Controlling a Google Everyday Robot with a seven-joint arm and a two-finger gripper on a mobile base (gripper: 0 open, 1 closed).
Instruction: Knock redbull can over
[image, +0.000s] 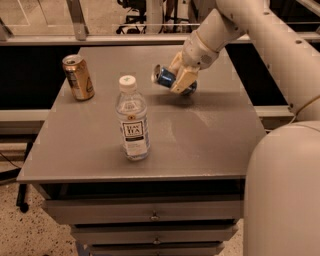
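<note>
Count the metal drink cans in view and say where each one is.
2. A wide gold metal can stands upright at the grey table's far left corner. A slim blue-and-silver metal can is tipped sideways, gripped in the pincer, at the table's far middle. None seems hidden.
</note>
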